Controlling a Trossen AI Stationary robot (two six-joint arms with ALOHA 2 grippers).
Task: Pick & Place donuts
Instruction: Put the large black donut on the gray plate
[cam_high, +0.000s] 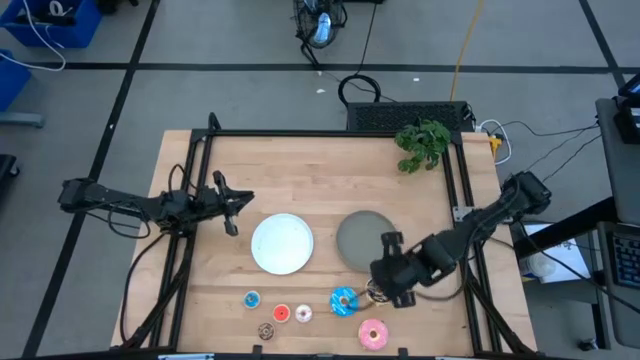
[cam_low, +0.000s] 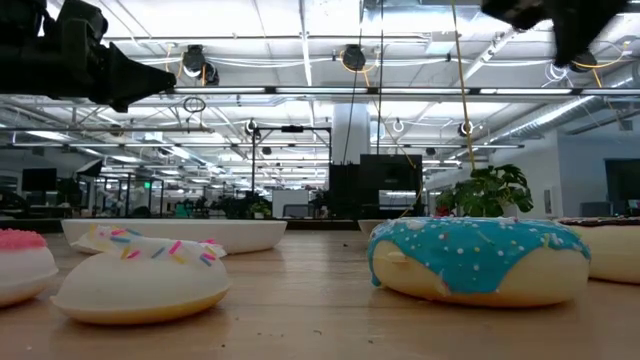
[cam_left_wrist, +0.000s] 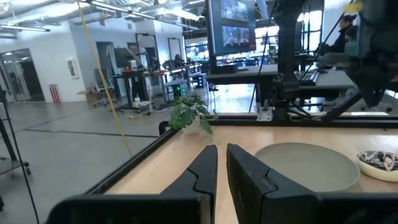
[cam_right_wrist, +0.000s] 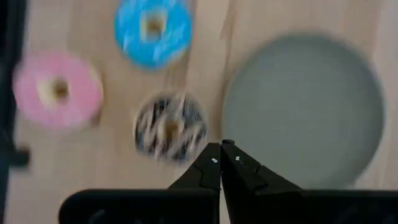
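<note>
Hovering right pincer (cam_right_wrist: 222, 163), fingers together, empty, above drizzled donut (cam_right_wrist: 169, 127) beside grey plate (cam_right_wrist: 305, 106). Approach step; next needs opening, then descending.

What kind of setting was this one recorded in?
Most likely an open-plan robotics lab or workshop. The wooden table stands on a bare concrete floor with cables trailing across it, and beyond the table are workbenches with monitors under exposed ceiling ducts and strip lights.
</note>
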